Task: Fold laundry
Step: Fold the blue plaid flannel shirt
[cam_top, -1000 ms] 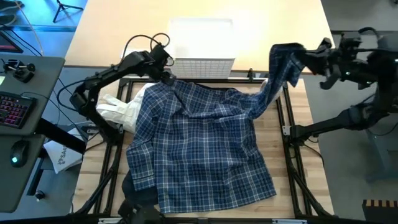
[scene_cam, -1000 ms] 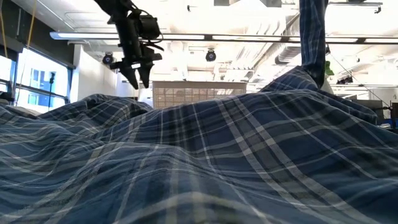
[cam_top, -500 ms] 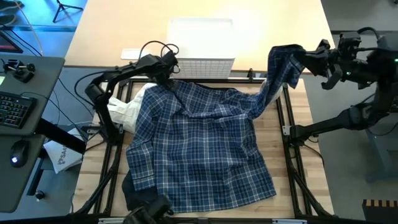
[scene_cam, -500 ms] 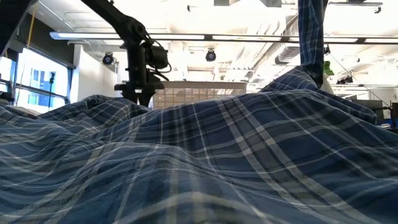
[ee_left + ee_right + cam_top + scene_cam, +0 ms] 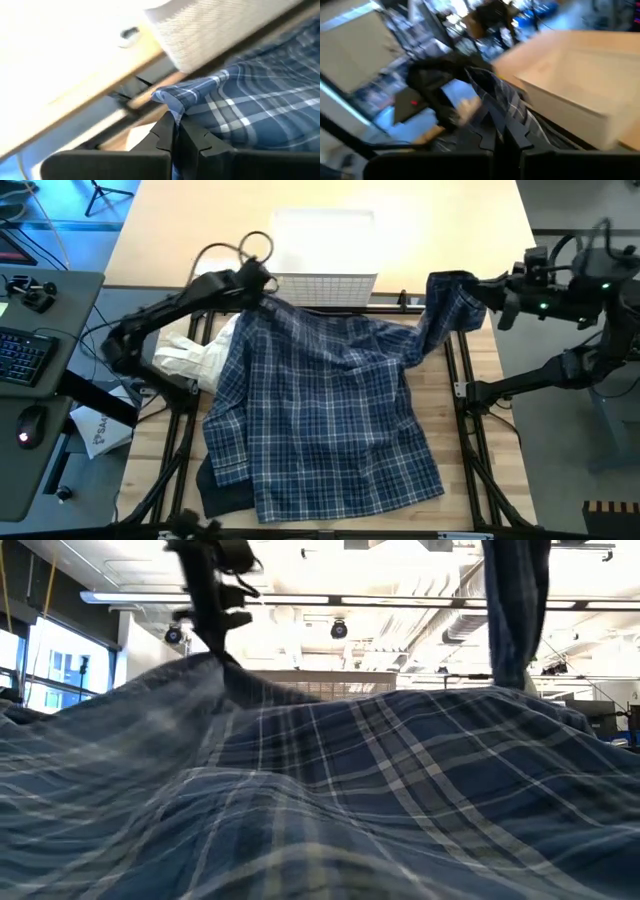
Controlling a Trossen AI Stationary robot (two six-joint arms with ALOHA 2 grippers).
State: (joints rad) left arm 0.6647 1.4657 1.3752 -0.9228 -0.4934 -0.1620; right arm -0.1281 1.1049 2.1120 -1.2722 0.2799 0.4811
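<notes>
A blue-and-white plaid shirt lies spread over the table, its near part flat on the wood. My left gripper is shut on its far left corner, which stands up as a peak in the low view. My right gripper is shut on the shirt's far right part, raised above the table's far right. A white garment sticks out from under the shirt's left edge. A dark piece shows under the shirt's near left corner. My left gripper pinches a folded bit of the shirt's far left edge between its two fingers, slanting down from the left. That corner is lifted clear, and the cloth runs down from it to the table. My right gripper pinches a bunched part of the plaid shirt between its two fingers, coming nearly level from the table's right. The cloth hangs below the fingers and runs down to the rest of the shirt on the table.
A white lattice basket stands at the far edge, just behind the shirt. A black frame runs around the work area. A desk with a keyboard is beyond the table's left edge.
My left gripper has come down onto the shirt's far left corner, shut on it, then risen toward the far edge, drawing that corner up into a peak. My right gripper has tipped downward and sunk a little with its part of the shirt.
</notes>
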